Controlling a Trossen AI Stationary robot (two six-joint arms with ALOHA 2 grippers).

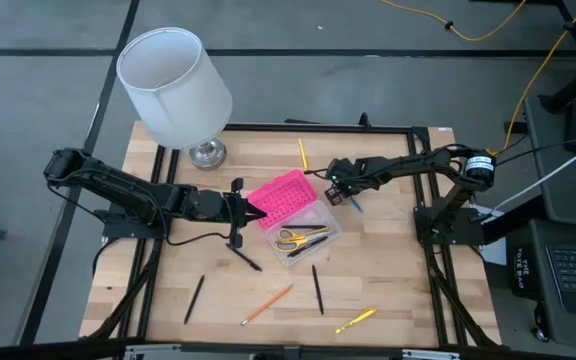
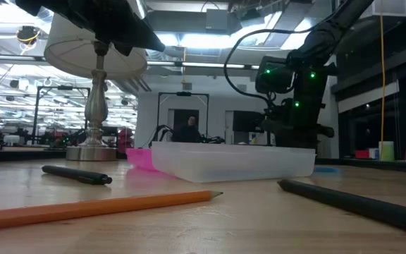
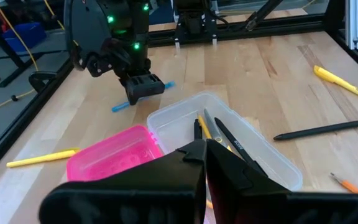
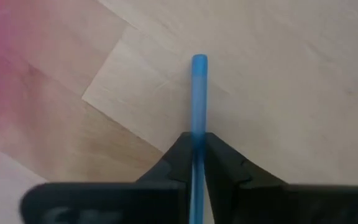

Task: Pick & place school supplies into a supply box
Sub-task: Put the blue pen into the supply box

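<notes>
The supply box lies open mid-table, with a clear base point(image 1: 308, 236) and a pink ribbed lid point(image 1: 281, 197). Inside the base are scissors with yellow handles point(image 1: 288, 238) and black pens point(image 3: 229, 140). My right gripper point(image 1: 341, 192) is just right of the lid, shut on a blue pen point(image 4: 198, 93). My left gripper point(image 3: 205, 155) is shut and empty, raised above the box's left side point(image 2: 118, 28). Loose pens and pencils lie flat on the wood: yellow point(image 1: 302, 153), black point(image 1: 195, 298), orange point(image 1: 268, 304), black point(image 1: 318, 290), yellow point(image 1: 356, 320). My right gripper pinches the blue pen's shaft point(image 4: 197, 138) between its two fingers, coming from above and pointing down. In the left wrist view the pen sticks out on both sides of the fingers point(image 3: 146, 87), about level and close to the table. Whether it is lifted clear, I cannot tell.
A white lampshade point(image 1: 173, 85) on a metal base point(image 1: 206, 153) stands at the far left corner. A black frame point(image 1: 423, 160) runs around the table's edges. Another black pen point(image 1: 244, 256) lies left of the box. Open wood lies along the near side between the loose pens.
</notes>
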